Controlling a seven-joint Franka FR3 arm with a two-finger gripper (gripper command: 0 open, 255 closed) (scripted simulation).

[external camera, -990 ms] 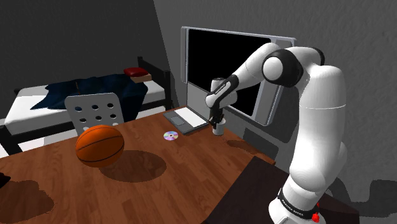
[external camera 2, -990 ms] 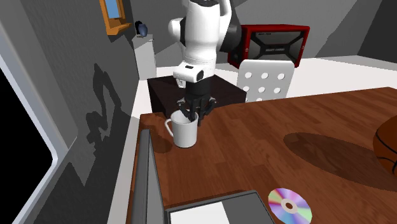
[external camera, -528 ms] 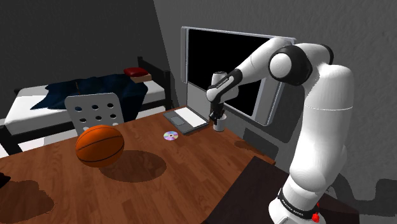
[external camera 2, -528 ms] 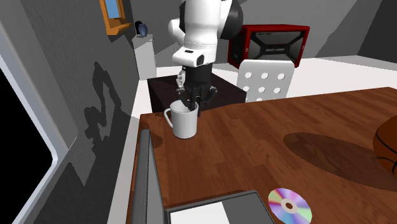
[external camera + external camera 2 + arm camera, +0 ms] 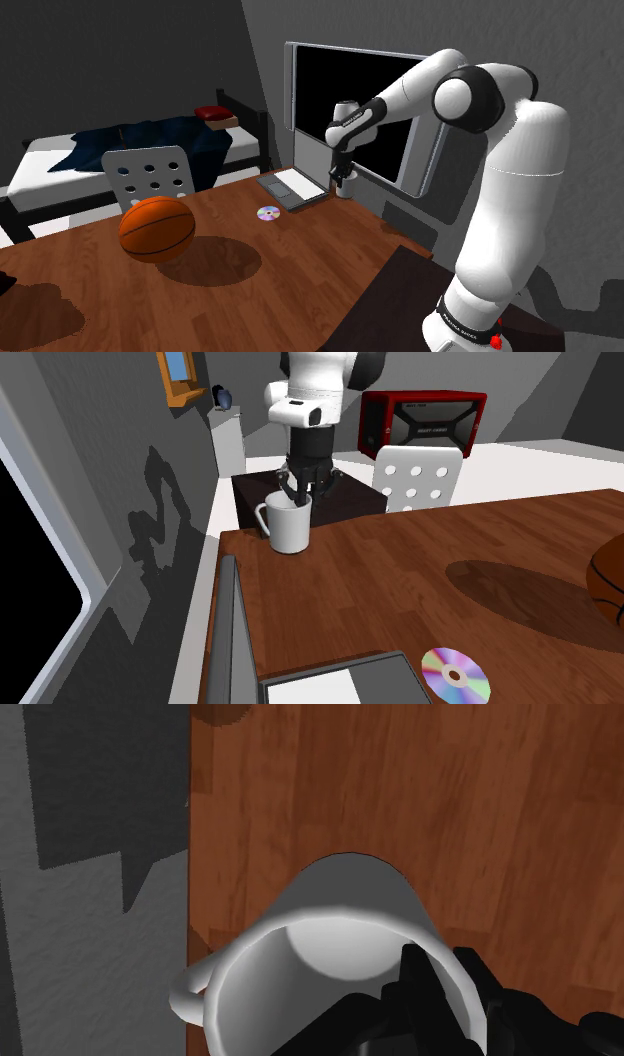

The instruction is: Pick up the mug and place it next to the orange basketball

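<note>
The black hand reaches straight down and is clenched on the rim of the white mug. One finger is inside and the other outside, on the side away from the handle, which in the second exterior view sticks out toward 9 o'clock. The mug is upright at the corner of the brown wooden bench by the grey wall, seemingly just clear of the wood and near the open laptop. In the shoulder view it lies at about 2 o'clock from the orange basketball, well apart from it, with a shiny disc between them.
</note>
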